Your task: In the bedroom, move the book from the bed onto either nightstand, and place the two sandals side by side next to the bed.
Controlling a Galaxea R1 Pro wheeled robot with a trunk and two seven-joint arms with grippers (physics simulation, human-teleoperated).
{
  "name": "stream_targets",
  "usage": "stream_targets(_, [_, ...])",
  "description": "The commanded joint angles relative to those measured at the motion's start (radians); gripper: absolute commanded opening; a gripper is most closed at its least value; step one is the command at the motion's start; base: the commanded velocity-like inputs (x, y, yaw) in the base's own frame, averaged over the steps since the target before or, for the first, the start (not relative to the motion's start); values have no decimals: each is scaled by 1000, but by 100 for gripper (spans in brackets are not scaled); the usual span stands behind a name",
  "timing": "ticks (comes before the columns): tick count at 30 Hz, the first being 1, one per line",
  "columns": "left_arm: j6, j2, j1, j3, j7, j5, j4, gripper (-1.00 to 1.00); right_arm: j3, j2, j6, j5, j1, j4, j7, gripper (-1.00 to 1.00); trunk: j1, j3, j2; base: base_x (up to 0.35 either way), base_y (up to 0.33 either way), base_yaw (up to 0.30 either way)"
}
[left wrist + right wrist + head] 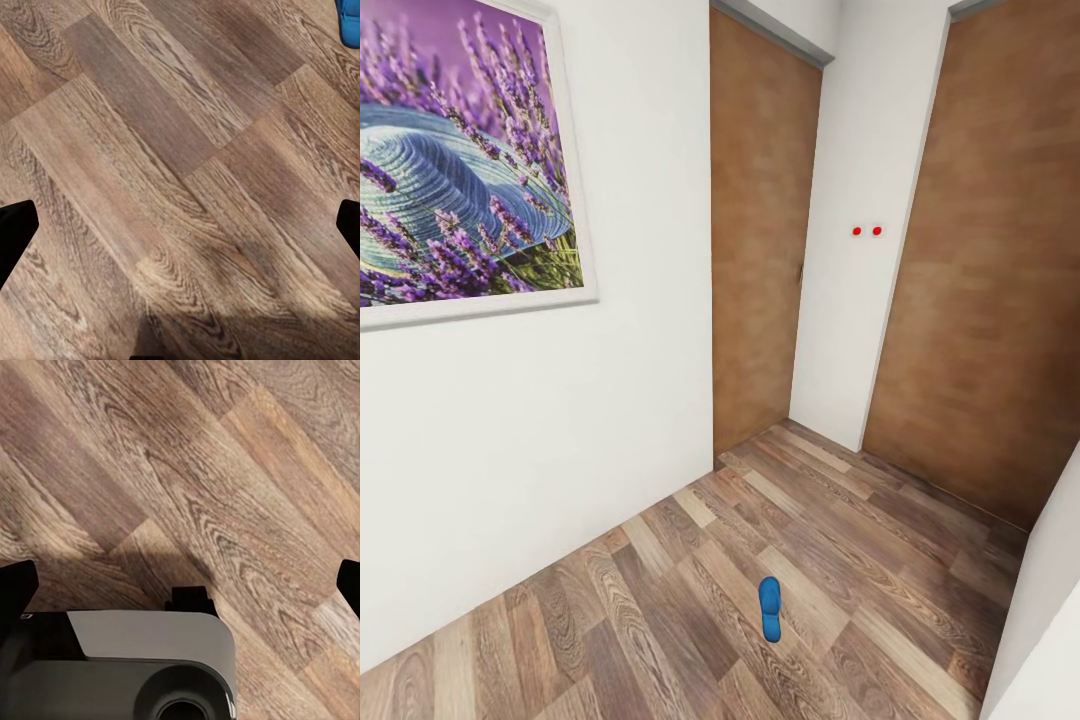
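Observation:
One bright blue sandal lies flat on the wood plank floor in the head view, low and a little right of centre. A corner of the sandal also shows in the left wrist view. My left gripper hangs open over bare planks, its dark fingertips far apart at the frame's sides. My right gripper is open too, fingertips wide apart above the floor. The book, the bed and the nightstand are out of view.
A white wall with a framed purple lavender painting stands at the left. Two tan wooden doors close the corner ahead, with a white wall strip between them. The robot's grey base sits under the right wrist.

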Motion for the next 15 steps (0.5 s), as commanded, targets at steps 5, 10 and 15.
stream_targets(5, [-3, 0, 0, 1, 0, 1, 0, 100, -2, 0, -2, 0, 0, 0, 0, 100, 0, -1, -1, 0, 0, 0])
stream_targets(10, [-3, 0, 0, 1, 0, 1, 0, 100, -2, 0, -2, 0, 0, 0, 0, 100, 0, -1, -1, 0, 0, 0])
stream_targets(15, [-3, 0, 0, 1, 0, 1, 0, 100, -2, 0, -2, 0, 0, 0, 0, 100, 0, -1, -1, 0, 0, 0])
